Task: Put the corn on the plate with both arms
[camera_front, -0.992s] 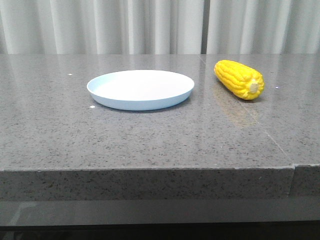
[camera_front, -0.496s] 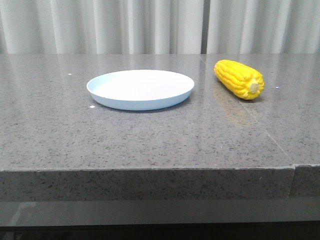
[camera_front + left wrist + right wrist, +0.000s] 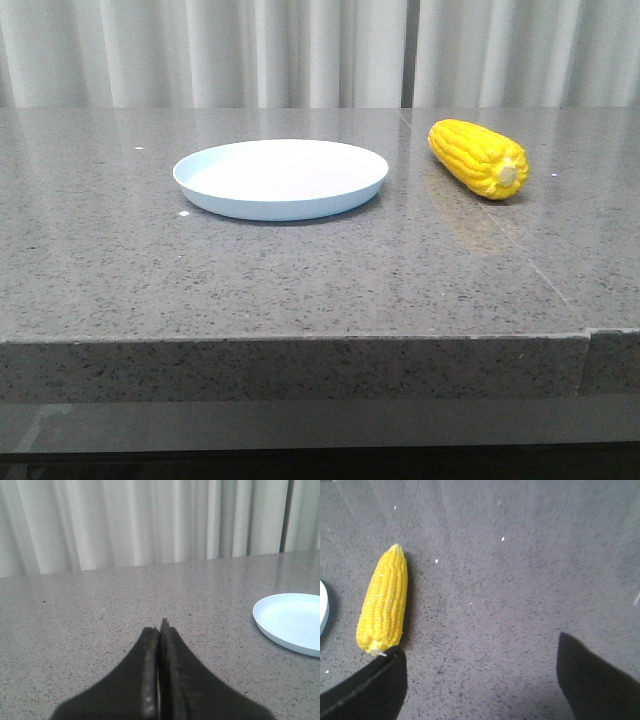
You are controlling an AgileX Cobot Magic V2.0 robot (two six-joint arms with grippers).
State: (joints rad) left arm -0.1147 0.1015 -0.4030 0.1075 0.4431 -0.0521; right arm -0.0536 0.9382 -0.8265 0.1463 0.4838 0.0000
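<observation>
- Corn (image 3: 479, 158) lies on its side on the bench (image 3: 300, 280), right of centre in the front view, pale cut end toward the camera. Not on the plate yet.
- Plate (image 3: 281, 178) sits mid-frame, bare, a clear gap between it and the corn.
- Right pincer (image 3: 480, 680): fingers spread wide at the lower corners of the right wrist view, nothing between them. Corn is at the left of that view, cut end just beside one finger (image 3: 370, 687), so the pincer is off to one side of the cob. Probably needs to shift over to straddle it.
- Left pincer (image 3: 160, 630): fingers pressed together, holding nothing, high over bare bench; plate edge at the right of the left wrist view.
- Neither arm shows in the front view.
</observation>
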